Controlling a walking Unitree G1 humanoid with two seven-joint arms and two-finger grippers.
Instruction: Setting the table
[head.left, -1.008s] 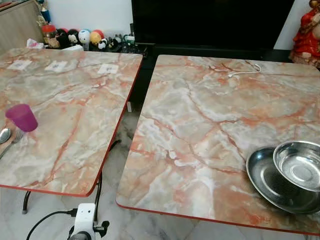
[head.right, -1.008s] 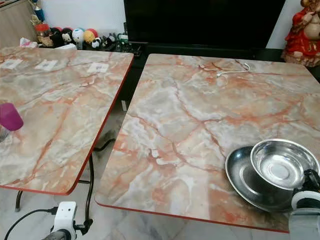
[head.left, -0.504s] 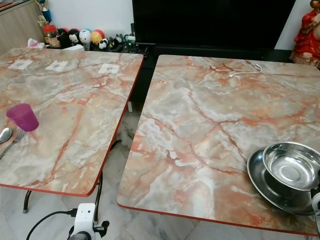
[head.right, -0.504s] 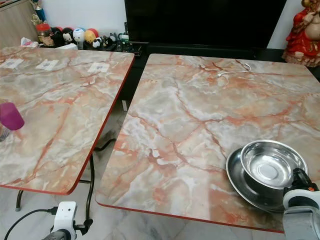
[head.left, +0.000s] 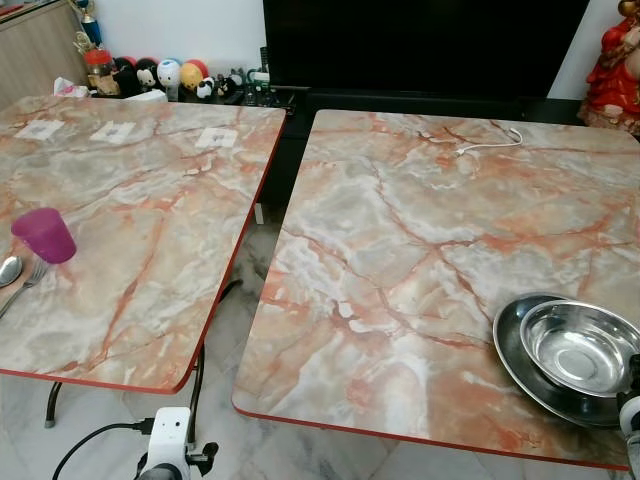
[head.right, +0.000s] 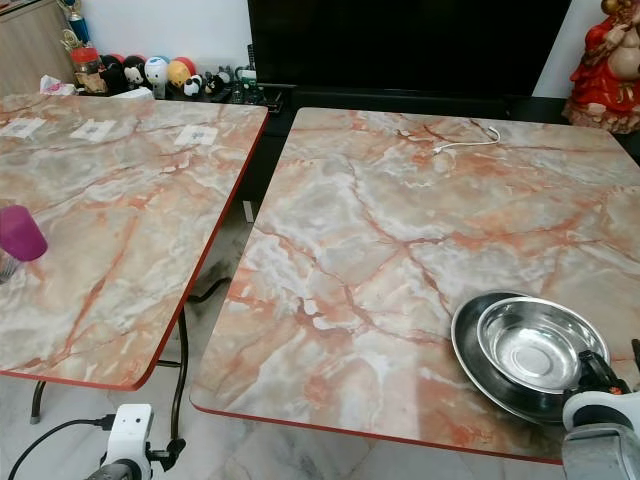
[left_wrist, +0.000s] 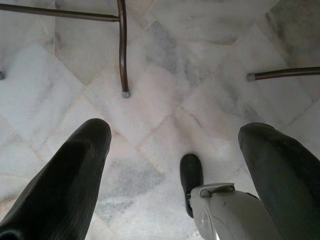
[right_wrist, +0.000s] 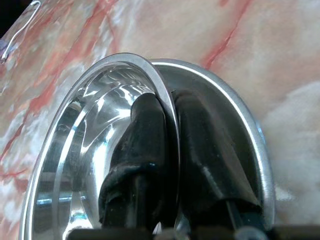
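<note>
A shiny steel bowl (head.right: 532, 342) rests inside a wider steel plate (head.right: 468, 345) at the near right corner of the right marble table (head.right: 380, 230). My right gripper (right_wrist: 169, 112) is shut on the bowl's near rim (right_wrist: 162, 87), one finger inside and one outside. Its wrist (head.right: 598, 430) shows at the bottom right of the head views. On the left table (head.left: 140, 200) stand a purple cup (head.left: 43, 234), a spoon (head.left: 8, 269) and a fork (head.left: 25, 281). My left gripper (left_wrist: 175, 150) hangs open over the floor, its wrist (head.left: 170, 445) low between the tables.
A white cable (head.left: 490, 140) lies at the far side of the right table. Paper labels (head.left: 216, 137) sit on the left table's far edge. A dark TV cabinet (head.left: 420, 50), small toys (head.left: 170, 75) and a red figurine (head.left: 615, 60) stand behind. A gap separates the tables.
The bowl, tilted and raised at the plate's far right a second ago, has come down and leftward to sit level in the plate, still gripped by my right gripper.
</note>
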